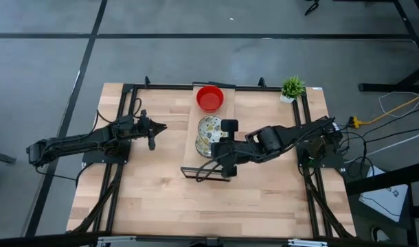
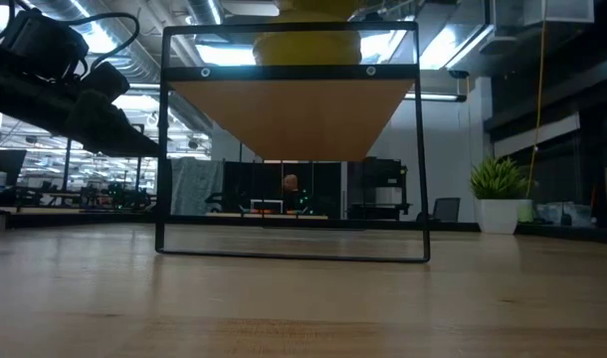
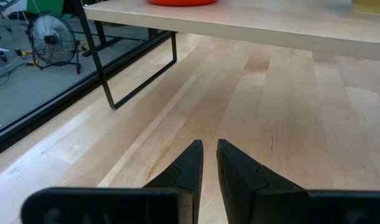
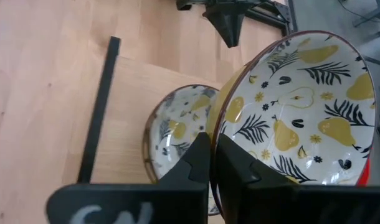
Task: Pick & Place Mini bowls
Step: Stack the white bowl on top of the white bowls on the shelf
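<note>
My right gripper (image 4: 213, 142) is shut on a white mini bowl (image 4: 296, 106) painted with yellow pears and dark leaves. It holds the bowl tilted over the raised wooden shelf (image 1: 208, 159). A second patterned mini bowl (image 4: 174, 130) rests upright on the shelf just below it. At the shelf's far end sits a red mini bowl (image 1: 209, 98). The low view shows a bowl's yellow underside (image 2: 305, 45) above the shelf. My left gripper (image 3: 210, 155) waits low over the table's left side (image 1: 154, 128), fingers almost together with nothing between them. My right gripper pinches the patterned bowl's dark rim (image 4: 220, 127), with one finger (image 4: 243, 171) inside the bowl and the other (image 4: 196, 158) on its outer wall. The fingers slant down from the table's right side. The bowl is tipped steeply and lifted clear of the shelf.
The shelf stands on a black metal frame (image 2: 294, 254) in the middle of the table. A small potted plant (image 1: 292, 88) stands at the far right corner. Bare tabletop (image 1: 148, 199) lies to the near left and near right of the shelf.
</note>
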Controlling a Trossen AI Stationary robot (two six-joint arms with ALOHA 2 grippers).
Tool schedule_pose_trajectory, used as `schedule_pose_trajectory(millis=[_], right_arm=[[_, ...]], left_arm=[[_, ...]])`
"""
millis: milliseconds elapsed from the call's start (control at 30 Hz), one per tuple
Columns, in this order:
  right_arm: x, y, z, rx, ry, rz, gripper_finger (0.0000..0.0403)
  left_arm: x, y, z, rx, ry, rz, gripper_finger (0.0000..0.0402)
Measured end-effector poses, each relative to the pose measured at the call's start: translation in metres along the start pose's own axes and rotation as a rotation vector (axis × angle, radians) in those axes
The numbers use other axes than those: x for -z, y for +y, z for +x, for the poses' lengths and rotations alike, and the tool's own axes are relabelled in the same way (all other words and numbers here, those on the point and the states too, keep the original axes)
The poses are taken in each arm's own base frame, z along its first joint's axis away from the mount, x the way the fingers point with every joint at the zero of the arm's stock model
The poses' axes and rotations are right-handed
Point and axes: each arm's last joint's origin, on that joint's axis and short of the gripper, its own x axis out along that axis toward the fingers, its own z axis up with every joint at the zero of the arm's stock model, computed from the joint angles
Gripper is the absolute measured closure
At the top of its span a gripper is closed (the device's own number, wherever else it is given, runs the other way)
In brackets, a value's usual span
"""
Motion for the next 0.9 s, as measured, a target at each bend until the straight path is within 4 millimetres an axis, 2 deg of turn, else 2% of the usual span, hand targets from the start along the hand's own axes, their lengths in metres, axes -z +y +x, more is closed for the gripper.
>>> schedule_pose_trajectory(millis=[233, 567, 900], right_arm=[[0.002, -0.008, 0.005, 0.009, 0.029, 0.006, 0.039], [0.007, -0.008, 0.005, -0.01, 0.071, 0.013, 0.039], [0.007, 0.003, 0.017, -0.041, 0.109, -0.019, 0.039]], left_arm=[[0.0, 0.0, 0.0, 0.001, 0.0, 0.0, 0.0359], [0.0, 0.0, 0.0, 0.001, 0.0, 0.0, 0.0359], [0.0, 0.0, 0.0, 0.0, 0.0, 0.0, 0.0359]])
